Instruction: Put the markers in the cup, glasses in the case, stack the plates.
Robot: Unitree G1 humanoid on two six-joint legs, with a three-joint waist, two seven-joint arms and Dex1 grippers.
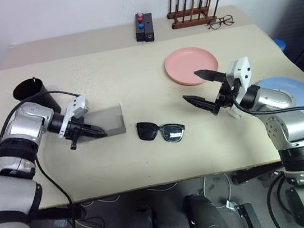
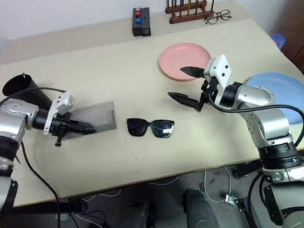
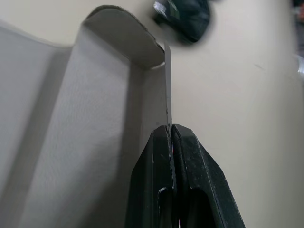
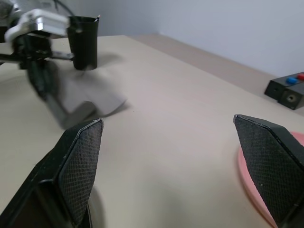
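Beige surface (image 1: 148, 165), things spread wide.

Left pincer (image 1: 99, 133): fingers pressed tight together, nipping the thin edge of the grey case (image 1: 110, 120); the wrist view has the flap clamped between the two black fingertips (image 3: 185, 142). Case lies on the surface on the robot's left, flap lifted a little, nothing inside as far as can be seen.

Black sunglasses (image 1: 161, 131) lie folded flat on the surface, just beside the case on its right, apart from both pincers.

Right pincer (image 1: 201, 88): fingers spread wide apart, gripping nothing, hovering above the surface between the sunglasses and the pink plate (image 1: 190, 65).

Blue plate (image 1: 299, 96) sits on the robot's right, partly hidden behind the right arm, well apart from the pink one. Not stacked.

Black cup (image 1: 31, 90) stands upright near the left far corner, behind the left arm; a thin stick pokes just above its rim, too small to tell what.

At the far edge: small black box (image 1: 144, 28) with red and blue buttons, wooden peg rack (image 1: 191, 12), clear spectacles (image 1: 221, 22) beside it.
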